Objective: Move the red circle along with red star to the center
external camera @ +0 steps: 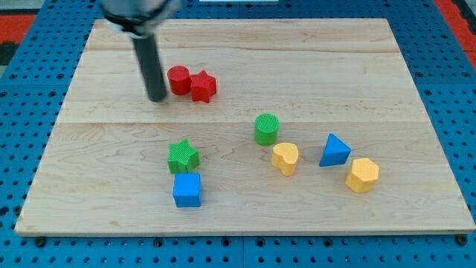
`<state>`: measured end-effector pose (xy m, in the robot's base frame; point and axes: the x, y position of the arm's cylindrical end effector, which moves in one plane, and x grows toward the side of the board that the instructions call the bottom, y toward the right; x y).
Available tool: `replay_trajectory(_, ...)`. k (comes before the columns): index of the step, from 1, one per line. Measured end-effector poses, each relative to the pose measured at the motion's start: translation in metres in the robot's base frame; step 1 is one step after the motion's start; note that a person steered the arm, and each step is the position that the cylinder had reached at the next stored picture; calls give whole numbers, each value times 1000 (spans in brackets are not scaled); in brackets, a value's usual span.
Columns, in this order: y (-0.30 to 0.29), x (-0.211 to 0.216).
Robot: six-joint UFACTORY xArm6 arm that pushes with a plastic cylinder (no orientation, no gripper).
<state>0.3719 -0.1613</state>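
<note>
The red circle (178, 80) lies in the upper left part of the wooden board (357, 67), touching the red star (203, 86) on its right. My tip (157, 97) is just left of the red circle, a small gap apart, slightly lower in the view. The rod rises from there toward the view's top.
A green star (183, 156) sits above a blue square (187, 190) at the lower left of centre. A green circle (266, 129), a yellow heart (284, 158), a blue triangle (335, 151) and a yellow hexagon (362, 175) lie at the lower right.
</note>
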Motion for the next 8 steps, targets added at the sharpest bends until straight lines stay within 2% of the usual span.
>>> replay_trajectory(1,-33,-53)
replay_trajectory(2,47,-35)
replay_trajectory(3,59,-13)
replay_trajectory(5,19,-5)
replay_trajectory(7,124,16)
replay_trajectory(8,125,13)
